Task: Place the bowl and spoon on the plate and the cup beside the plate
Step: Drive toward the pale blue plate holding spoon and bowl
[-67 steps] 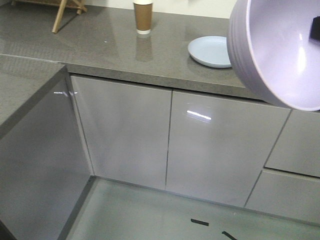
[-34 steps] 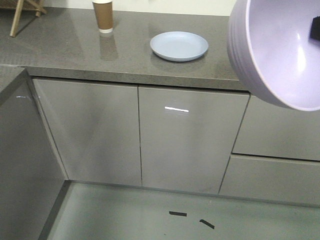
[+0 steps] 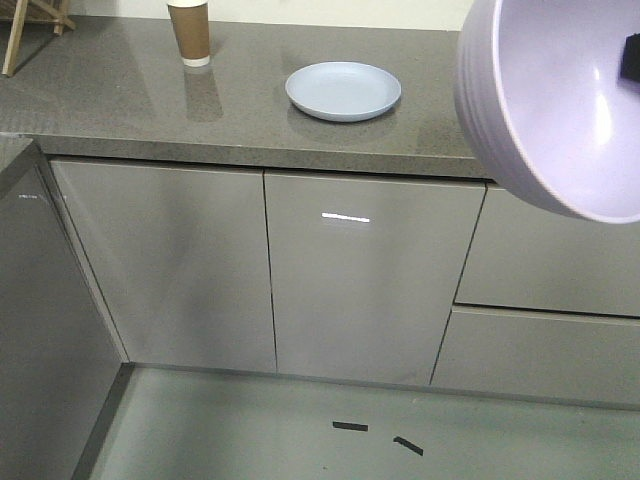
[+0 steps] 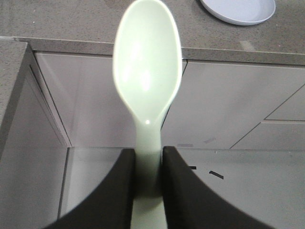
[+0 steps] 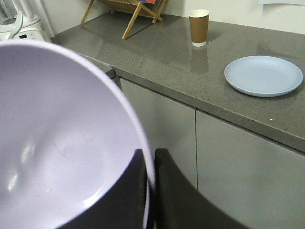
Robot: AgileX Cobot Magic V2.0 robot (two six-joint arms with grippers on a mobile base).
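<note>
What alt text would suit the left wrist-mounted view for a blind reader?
The left gripper holds a mint-green spoon by its handle, scoop pointing up. Behind: grey cabinet doors and part of a pale blue plate on the countertop.

Kitchen: grey stone countertop [image 3: 120, 100], glossy cabinet doors [image 3: 365, 290], drawers [image 3: 550, 350] beneath.

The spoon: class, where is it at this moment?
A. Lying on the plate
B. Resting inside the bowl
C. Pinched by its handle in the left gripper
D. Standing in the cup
C: the left wrist view shows the spoon with its handle clamped between the dark fingers of the left gripper, bowl end pointing away, while the plate has nothing on it.
</note>
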